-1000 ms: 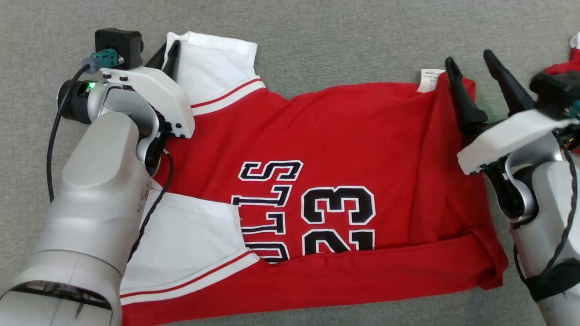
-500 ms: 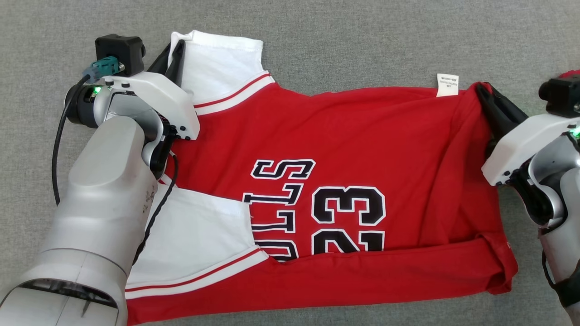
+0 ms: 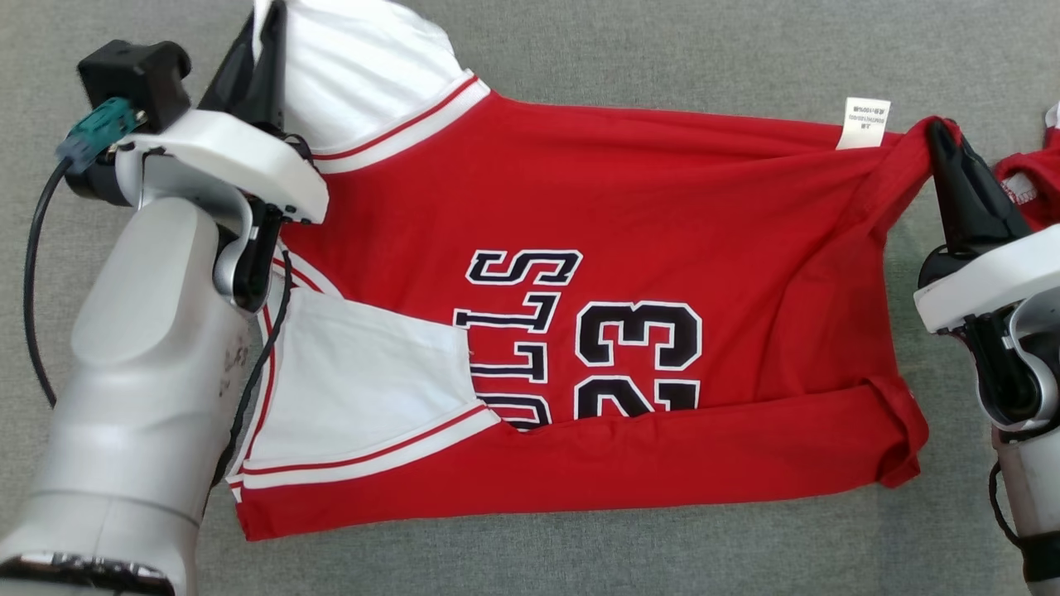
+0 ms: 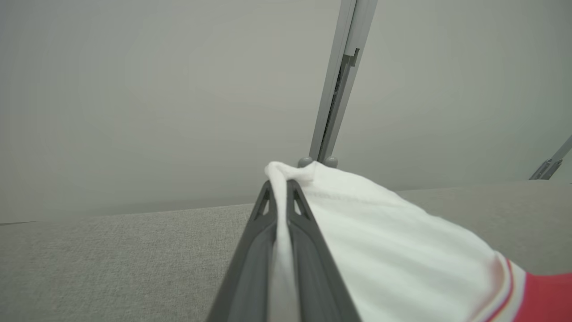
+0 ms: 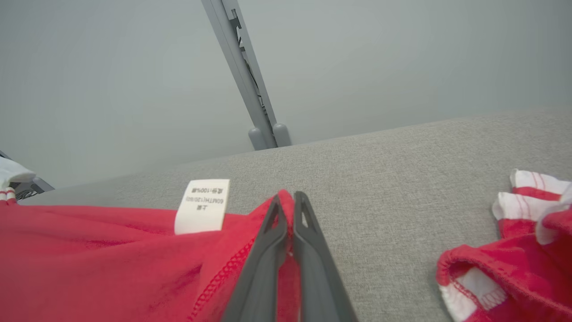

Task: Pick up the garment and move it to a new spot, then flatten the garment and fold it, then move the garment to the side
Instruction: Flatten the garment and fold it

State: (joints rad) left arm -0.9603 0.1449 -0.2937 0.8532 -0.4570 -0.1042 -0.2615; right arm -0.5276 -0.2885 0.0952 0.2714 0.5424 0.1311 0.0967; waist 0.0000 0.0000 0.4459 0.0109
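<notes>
Clamped on shirt (image 3: 662, 207) at both ends: white sleeve (image 3: 364, 66) in left fingers (image 3: 263, 74), red hem corner (image 3: 911, 149) in right fingers (image 3: 965, 190). Spread across grey surface (image 3: 662, 50), near edge already folded. Likely mid-fold; setting aside undone.

Head camera looks down on garment (image 3: 662, 207); wrist cameras skim it closely.

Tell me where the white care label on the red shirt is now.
In the head view the care label sticks out from the far edge of the garment, just left of the right gripper, which pinches the far right corner.
</notes>
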